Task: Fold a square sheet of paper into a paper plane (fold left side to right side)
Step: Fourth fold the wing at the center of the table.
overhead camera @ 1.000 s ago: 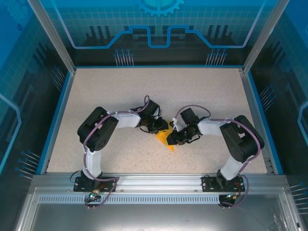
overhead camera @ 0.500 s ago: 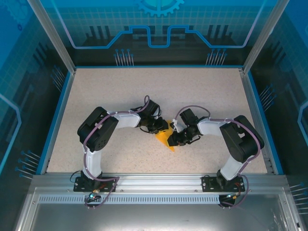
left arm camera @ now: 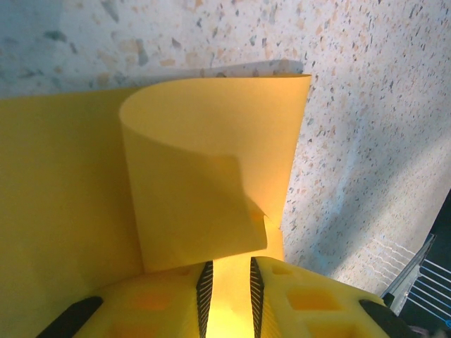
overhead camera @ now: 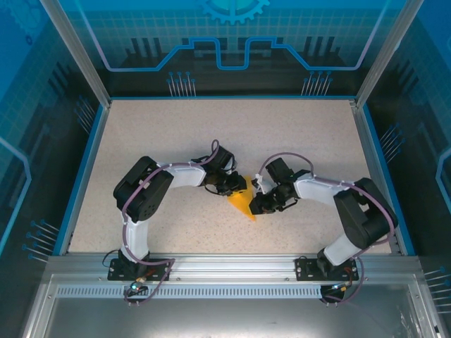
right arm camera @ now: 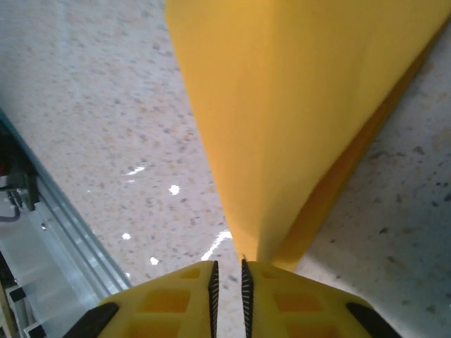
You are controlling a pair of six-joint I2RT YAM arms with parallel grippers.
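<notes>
Since the earlier frame the right arm's elbow has been swung outward, away from the paper [overhead camera: 242, 203], while the right gripper [right arm camera: 227, 282] has been kept at the paper's right edge. Its jaws are set almost closed, with a folded corner of the paper brought to their mouth. Whether that corner is actually pinched cannot be told. The jaws of the left gripper [left arm camera: 227, 282] are held narrow with paper filling the gap between the pads, so a grip on the paper is judged. Just beyond them a flap is seen curled up and over, not yet creased. The paper lies between the two grippers on the bench [overhead camera: 176, 134], already narrowed to a point toward the arm bases. The step in hand is judged to be the fold of the left side over to the right. Next, the curled flap would need to be laid edge to edge and pressed flat while the rest of the paper is pinned.
</notes>
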